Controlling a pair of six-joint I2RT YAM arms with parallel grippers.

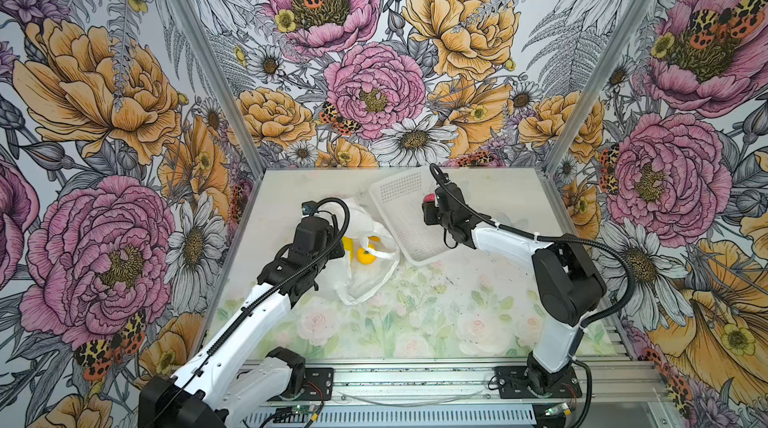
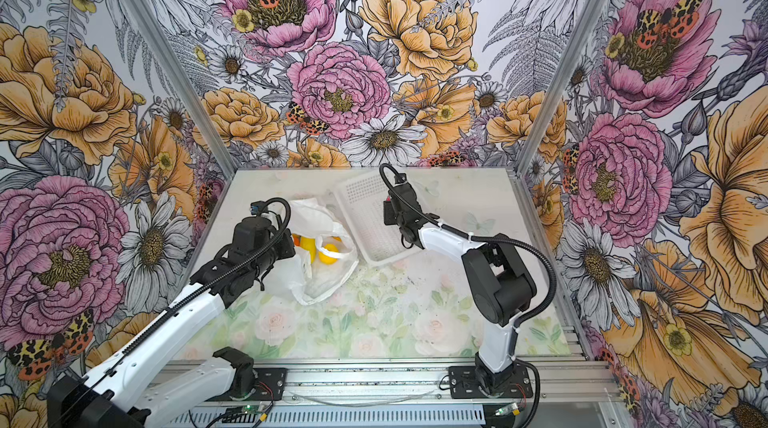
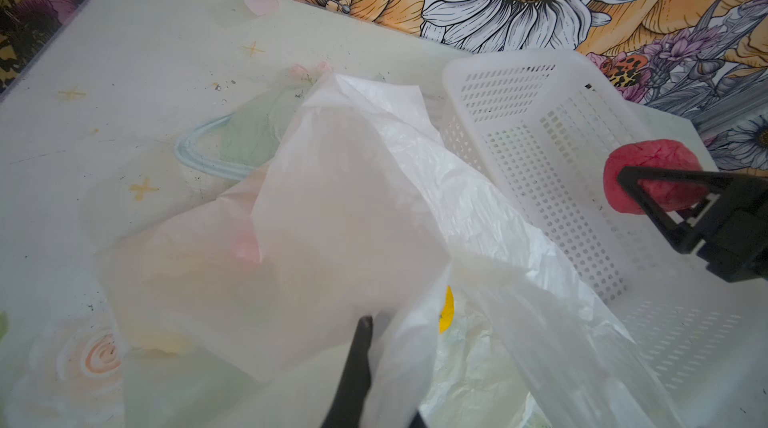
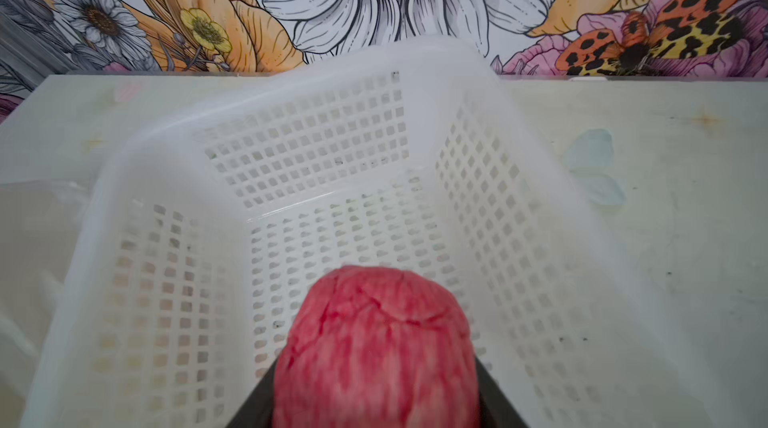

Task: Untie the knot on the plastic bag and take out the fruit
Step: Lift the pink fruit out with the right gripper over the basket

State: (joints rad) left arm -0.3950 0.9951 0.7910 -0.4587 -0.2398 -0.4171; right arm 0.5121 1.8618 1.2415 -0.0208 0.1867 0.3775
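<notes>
- The plastic bag (image 1: 365, 284) is seen as thin, translucent white film, crumpled, with its mouth gaping upward. One handle loop (image 1: 384, 255) lies loose across the opening.
- The bag rests on the left half of the desk (image 1: 478, 314), between the left edge and the middle. Part of its film is lifted toward the left wrist.
- Count of fruit in view: two yellow fruits (image 1: 365, 257) are seen inside the bag mouth in both top views. One pink-red fruit (image 4: 374, 343), bumpy and veined, is outside the bag.
- An orange sliver (image 2: 296, 240) shows beside the yellow ones. Whether it is a separate fruit cannot be told.
- Other counts: one bag, one white lattice basket (image 1: 395, 193), two grippers.
- The basket stands at the far edge of the desk near the middle, just beside the bag on its right. Whether they touch cannot be told.
- The left gripper (image 3: 390, 347) is closed, with bag film pinched between its jaws at the rim of the mouth. The yellow fruits lie just beyond it, inside the bag.
- The right gripper (image 4: 374, 397) has its jaws part-way apart and clamped on the pink-red fruit, one finger on each side.
- The pink-red fruit is held above the basket's interior, clear of its floor and well apart from the bag.
</notes>
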